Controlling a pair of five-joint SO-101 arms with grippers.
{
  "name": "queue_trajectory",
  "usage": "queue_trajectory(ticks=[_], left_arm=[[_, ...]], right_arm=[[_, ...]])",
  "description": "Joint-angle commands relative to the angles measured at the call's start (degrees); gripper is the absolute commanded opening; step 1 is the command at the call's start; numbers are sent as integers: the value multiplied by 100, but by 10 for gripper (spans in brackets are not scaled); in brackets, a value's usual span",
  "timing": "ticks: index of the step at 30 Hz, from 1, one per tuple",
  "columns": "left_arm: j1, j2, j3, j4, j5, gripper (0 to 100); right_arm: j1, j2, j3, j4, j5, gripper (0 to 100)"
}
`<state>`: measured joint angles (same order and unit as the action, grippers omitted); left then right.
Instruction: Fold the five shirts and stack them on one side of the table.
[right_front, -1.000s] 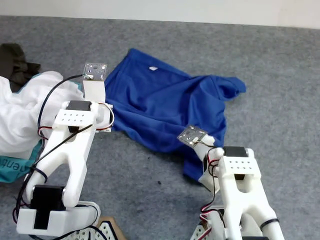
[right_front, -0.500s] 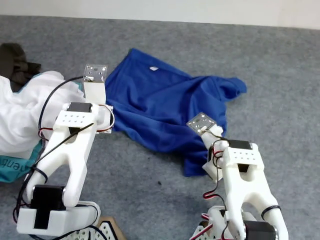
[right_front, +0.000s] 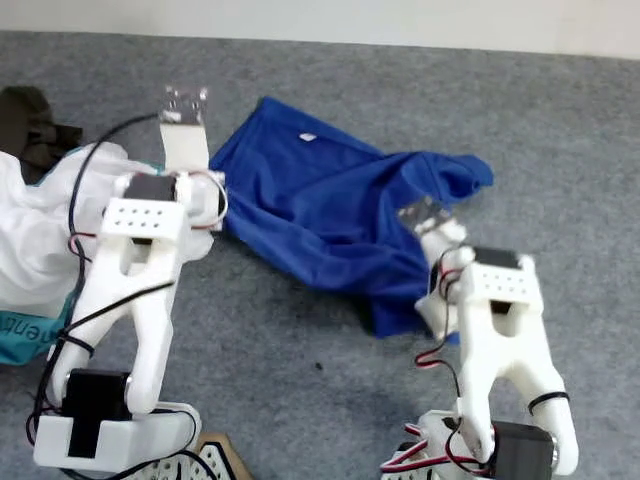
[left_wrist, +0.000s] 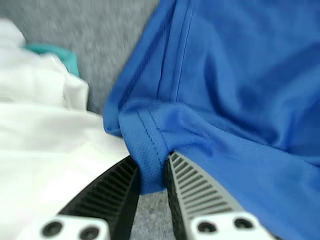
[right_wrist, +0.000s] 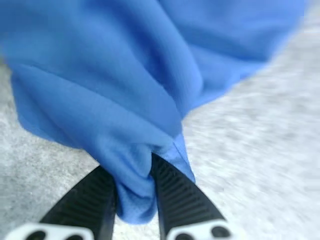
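Count: two arms, two grippers. Four cloth items are showing: one blue shirt (right_front: 320, 210), one white shirt (right_front: 40, 235), one teal garment (right_front: 18, 335) and one dark garment (right_front: 25, 118).

Layout, high view: the blue shirt is lying crumpled and partly spread over the middle of the grey table (right_front: 570, 150), between the two arms. The white shirt is lying heaped at the table's left edge. The teal garment is peeking out from under it on the near side. The dark garment is lying just behind the white one, at the far left corner.

Left gripper (left_wrist: 152, 167): it is sitting at the blue shirt's left edge, where the blue cloth is meeting the white shirt.
- The fingers are standing narrow, nearly closed.
- They are pinching a hemmed fold of the blue shirt, and the stitched hem is rising out of the gap between them.
- The white shirt is lying just beside the dark finger. Contact cannot be told.

Right gripper (right_wrist: 134, 175): it is sitting at the blue shirt's near right corner, the part closest to the arm bases.
- The fingers are likewise standing narrow.
- They are clamping a bunched wad of blue cloth that is filling the gap between them.
- Beyond the grip, the rest of the shirt is running away over the grey table.
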<state>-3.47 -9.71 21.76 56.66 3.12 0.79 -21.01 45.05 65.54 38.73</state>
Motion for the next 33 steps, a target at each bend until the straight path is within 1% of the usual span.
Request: queue_trajectory(ticks=[1,3,5,12,16,18,20,25,28,31,33], left_arm=[[92,-286,-919,492,237,66],[92,-286,-1314,791,554,66],[92,-286,-1692,1046,695,66],[92,-286,-2905,1785,703,66],[92,-286,-3670,2435,703,68],[92,-286,-3811,2725,703,69],[75,-286,-3741,2901,703,69],[-136,-277,-3284,2901,695,70],[-180,-295,-3565,2769,695,70],[-224,-295,-3952,3007,695,70],[-215,-286,-3996,3112,695,70]], right_arm=[[75,-31,-1191,716,-299,8],[57,-31,-1754,1103,-448,8],[57,-31,-2387,1490,-615,8],[48,-31,-4875,2888,-1143,8],[48,-22,-6088,3521,-1275,8],[92,-22,-6009,3538,-1284,8],[207,22,-5587,3530,-1240,8],[418,-4,-4303,3204,-879,8],[497,-22,-4391,3222,-721,8],[593,-22,-4620,3442,-519,8],[620,-13,-4637,3477,-466,8]])
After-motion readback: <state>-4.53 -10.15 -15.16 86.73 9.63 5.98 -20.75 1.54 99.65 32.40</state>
